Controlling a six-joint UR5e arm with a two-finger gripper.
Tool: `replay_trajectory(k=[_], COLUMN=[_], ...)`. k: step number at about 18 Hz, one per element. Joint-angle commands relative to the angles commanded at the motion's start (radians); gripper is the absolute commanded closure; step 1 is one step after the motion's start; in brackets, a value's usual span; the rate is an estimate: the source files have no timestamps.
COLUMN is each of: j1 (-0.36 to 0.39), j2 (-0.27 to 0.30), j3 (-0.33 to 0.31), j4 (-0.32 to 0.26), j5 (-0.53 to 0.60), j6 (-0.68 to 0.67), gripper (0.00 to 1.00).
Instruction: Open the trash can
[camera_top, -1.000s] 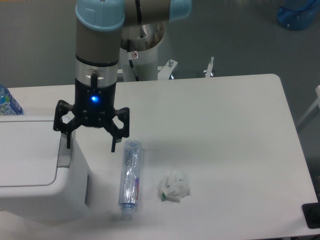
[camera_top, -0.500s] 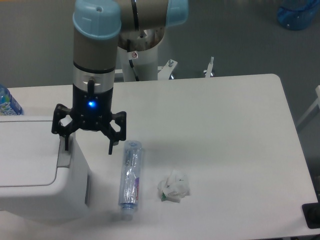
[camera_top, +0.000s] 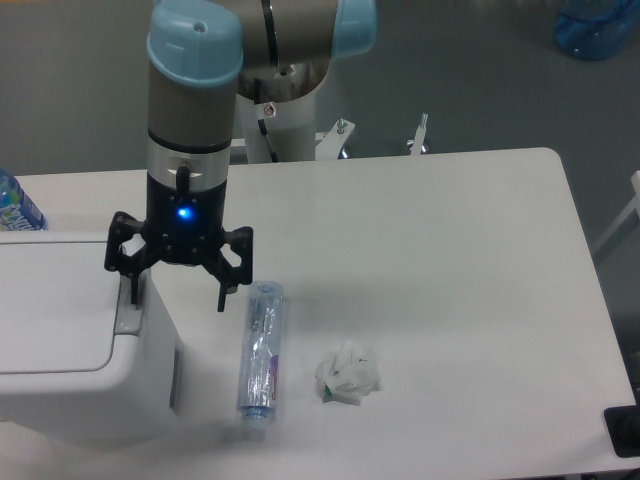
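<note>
The white trash can (camera_top: 70, 340) stands at the table's left edge with its flat lid down. Its grey push tab (camera_top: 128, 312) runs along the lid's right edge. My gripper (camera_top: 176, 298) hangs over the can's right side with its black fingers spread wide and nothing between them. The left finger (camera_top: 129, 287) points down at the top of the grey tab; whether it touches is not clear. The right finger (camera_top: 224, 293) hangs over the table just right of the can.
A clear plastic bottle (camera_top: 260, 345) lies on the table right of the can. A crumpled white paper (camera_top: 348, 372) lies further right. Another bottle (camera_top: 14, 205) stands behind the can at the far left. The arm's base (camera_top: 285, 100) is at the back.
The gripper has barely moved, and its left finger still stands over the grey tab. The lid has not moved.
</note>
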Motion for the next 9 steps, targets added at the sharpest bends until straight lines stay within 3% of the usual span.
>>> replay_trajectory(k=[9], j1=[0.0], j2=[-0.005], j3=[0.005], j4=[0.0], j5=[0.0], j6=[0.003], gripper=[0.0])
